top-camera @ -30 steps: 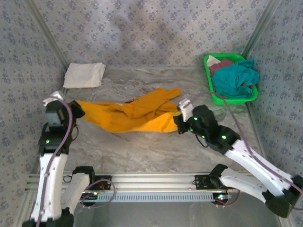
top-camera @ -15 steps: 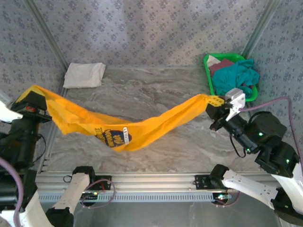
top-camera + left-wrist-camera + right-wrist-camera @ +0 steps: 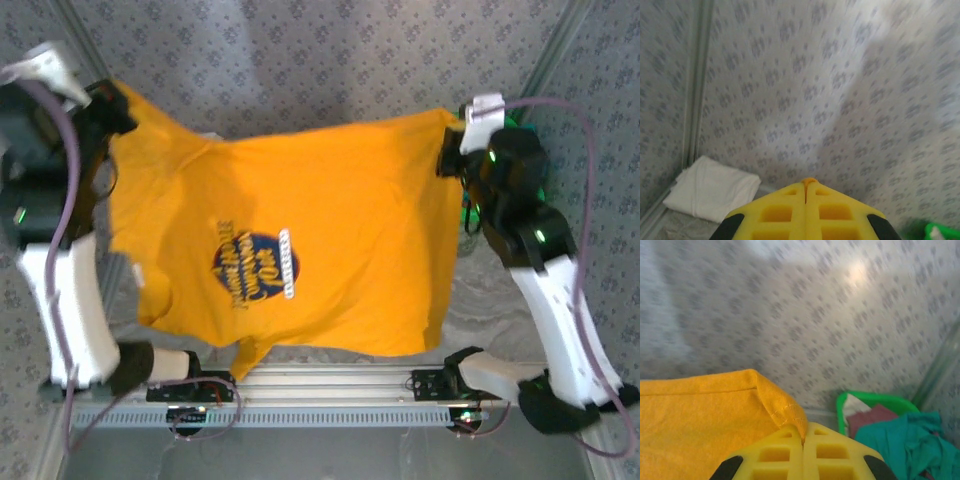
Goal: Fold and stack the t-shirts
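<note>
Shirt-spreading scene, seen from above: a mustard-orange t-shirt (image 3: pixel 320 210) hangs in the air, opened out flat and facing the camera, covering the middle of the top view. Its navy-and-white print (image 3: pixel 252 265) sits just toward 8 o'clock of centre. The left gripper (image 3: pixel 112 106) holds the shirt's upper corner at 10 o'clock, and the right gripper (image 3: pixel 452 150) holds the opposite upper corner at 2 o'clock, so the top hem stretches between them. The lower hem droops toward 6 o'clock, above the near edge of the marbled table (image 3: pixel 490 310). In the left wrist view, the yellow fingers (image 3: pixel 775 212) are pressed together, with a sliver of orange cloth pinched at their tip. A folded white t-shirt (image 3: pixel 715 192) lies on the table at 8 o'clock, against the patterned wall (image 3: pixel 815 90). In the right wrist view, the fingers (image 3: pixel 835 457) are clamped shut on a hemmed corner of the orange shirt, which fills the 8 o'clock area. At 4 o'clock stands a green basket (image 3: pixel 841 407) holding a teal t-shirt (image 3: pixel 905 440) and a maroon t-shirt (image 3: pixel 871 419).
</note>
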Available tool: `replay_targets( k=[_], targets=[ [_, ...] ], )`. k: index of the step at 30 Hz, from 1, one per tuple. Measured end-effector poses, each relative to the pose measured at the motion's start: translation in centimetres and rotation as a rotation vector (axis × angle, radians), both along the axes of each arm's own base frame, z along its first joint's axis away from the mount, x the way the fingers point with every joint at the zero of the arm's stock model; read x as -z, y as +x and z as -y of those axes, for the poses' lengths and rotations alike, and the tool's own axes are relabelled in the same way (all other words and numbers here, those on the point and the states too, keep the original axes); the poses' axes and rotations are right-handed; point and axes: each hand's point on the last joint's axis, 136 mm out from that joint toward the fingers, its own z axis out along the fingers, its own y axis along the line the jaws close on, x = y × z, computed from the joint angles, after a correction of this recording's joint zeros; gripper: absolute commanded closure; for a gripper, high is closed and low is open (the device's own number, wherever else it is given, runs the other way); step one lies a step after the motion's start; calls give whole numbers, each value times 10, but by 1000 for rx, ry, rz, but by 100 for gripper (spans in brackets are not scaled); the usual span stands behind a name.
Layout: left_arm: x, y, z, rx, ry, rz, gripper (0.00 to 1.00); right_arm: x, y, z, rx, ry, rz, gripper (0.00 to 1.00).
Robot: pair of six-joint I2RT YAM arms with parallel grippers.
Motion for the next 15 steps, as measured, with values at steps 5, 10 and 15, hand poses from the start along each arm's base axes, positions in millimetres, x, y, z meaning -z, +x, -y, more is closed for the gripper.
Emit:
replay_targets(
  k=[5,10,15],
  targets=[
    [84,162,27,72,51,-171,74,99,119,21,89,74,-209,73],
    [215,286,52,119,74,-263,16,213,235,42,147,167,-401,36],
    [337,310,46,110,61,-493,20,270,280,51,170,204,-490,33]
  ],
)
